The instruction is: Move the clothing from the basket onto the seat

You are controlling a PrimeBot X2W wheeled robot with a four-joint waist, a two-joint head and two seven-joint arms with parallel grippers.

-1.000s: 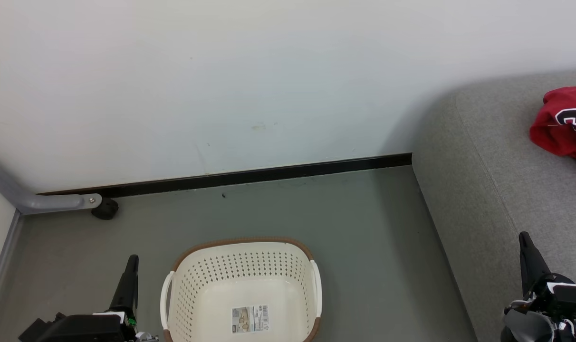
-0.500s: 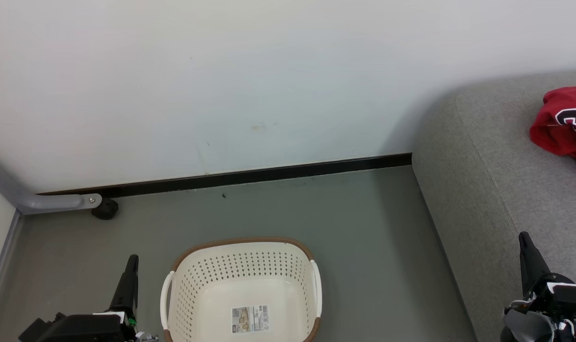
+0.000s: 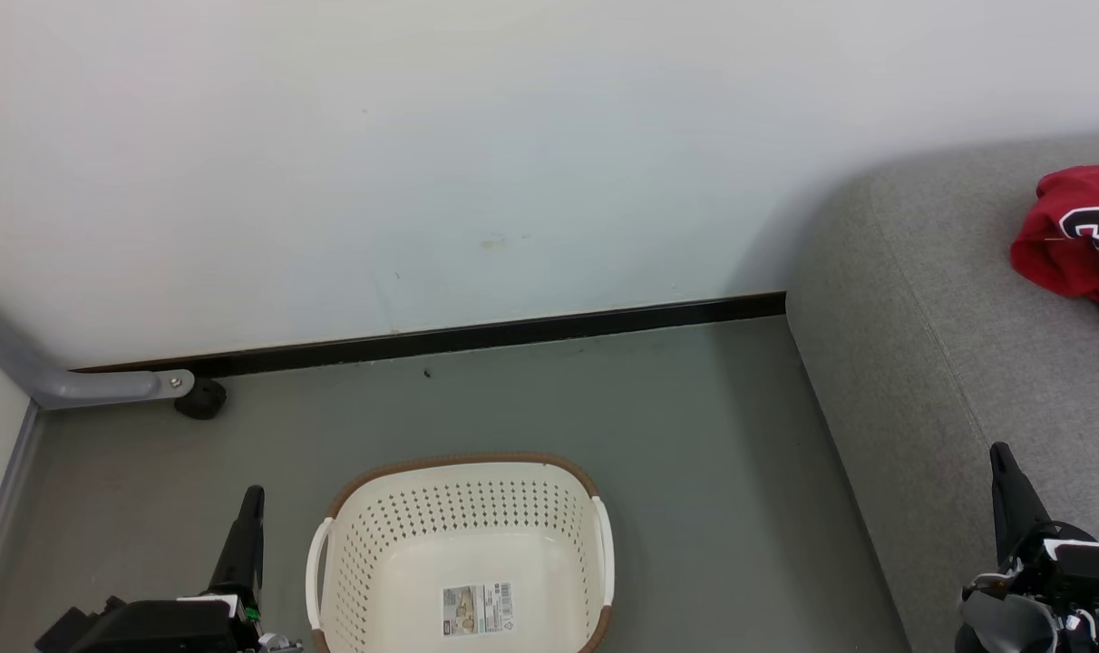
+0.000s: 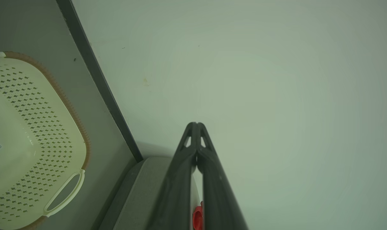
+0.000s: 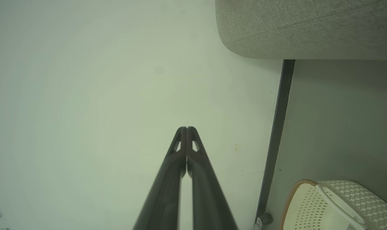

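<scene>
Laundry basket (image 3: 463, 460) empty, red jersey (image 3: 1071, 240) on the sofa cushion (image 3: 948, 345): the job looks done.
The jersey lies crumpled well right of the basket, whose bare bottom shows its label (image 3: 477, 608) (nothing red inside). The left gripper (image 4: 196, 125), just left of the basket, and the right gripper (image 5: 186, 128), far to its right, have fingers pressed together, holding nothing; best to check the basket's cut-off near end, arms held clear.

Red clothing (image 3: 1071, 238) on seat (image 3: 948, 363), basket (image 3: 463, 553) bare

left gripper (image 4: 196, 124) jaws closed; basket (image 4: 49, 127) beside seat (image 4: 139, 191).
</scene>
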